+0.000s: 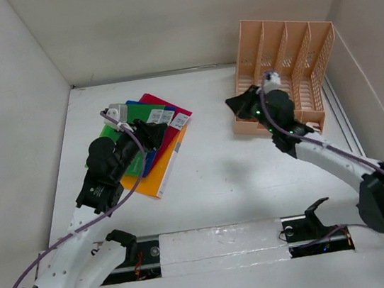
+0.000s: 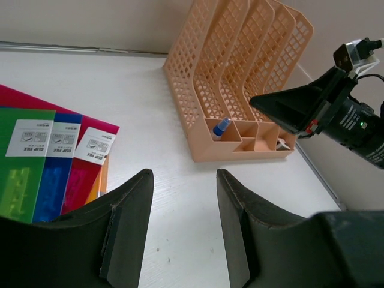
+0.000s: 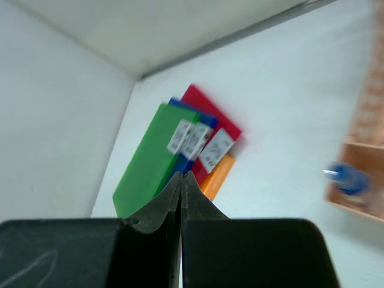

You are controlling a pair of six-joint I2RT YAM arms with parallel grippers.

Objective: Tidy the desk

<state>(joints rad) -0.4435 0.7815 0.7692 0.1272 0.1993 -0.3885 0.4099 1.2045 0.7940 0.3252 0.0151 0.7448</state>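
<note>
White bench [image 1: 218, 176] with fanned folders [image 2: 48, 168] by parted left end effector [image 2: 183, 179], right end effector [image 3: 181, 177] closed beside peach rack [image 1: 288, 66].

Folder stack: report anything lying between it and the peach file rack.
Nothing lies on the bare desk between the folder stack and the file rack. Only the right gripper, shut, hangs at the rack's front.

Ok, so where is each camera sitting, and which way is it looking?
Top external: high behind the bases, looking down on the desk; left arm and right arm show.
Left wrist: on the left arm, facing the peach file rack; the open left gripper shows.
Right wrist: on the right arm, facing the folders; the shut right gripper shows.
Shared: both wrist views catch the folders and rack.
</note>
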